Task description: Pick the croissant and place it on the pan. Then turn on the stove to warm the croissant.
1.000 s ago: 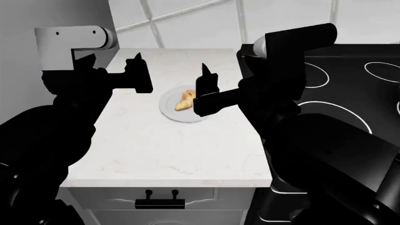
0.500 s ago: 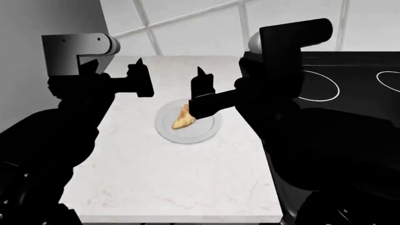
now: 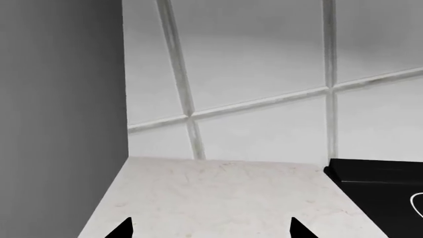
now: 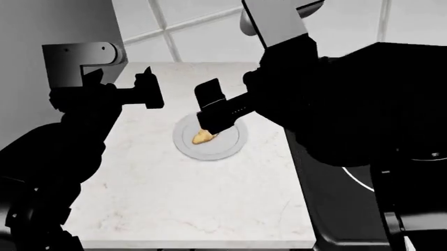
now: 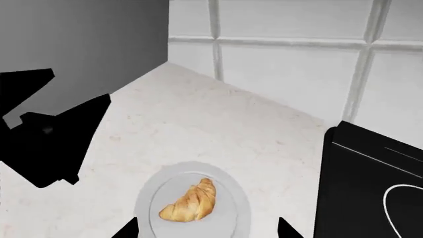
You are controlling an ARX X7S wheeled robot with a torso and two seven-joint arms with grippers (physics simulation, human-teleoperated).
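The croissant (image 5: 189, 201) is a small golden-brown crescent lying on a round white plate (image 5: 142, 203) on the pale counter. In the head view my right gripper (image 4: 213, 112) hangs just over the plate (image 4: 227, 149) and covers the upper part of the croissant (image 4: 202, 137). In the right wrist view this gripper (image 5: 206, 230) is open, its tips either side of the plate, with nothing held. My left gripper (image 4: 150, 89) hovers open over bare counter to the plate's left (image 3: 209, 229). The stove (image 5: 370, 183) adjoins the counter on the right. The pan is out of view.
A tiled wall (image 3: 264, 74) backs the counter, and a grey side wall (image 3: 59, 99) closes its left end. My right arm (image 4: 335, 104) hides most of the stove top in the head view; part of one burner ring (image 4: 356, 178) shows.
My right arm has swung up and forward, and its gripper has dropped closer to the plate, covering more of the croissant. The left gripper has barely moved.
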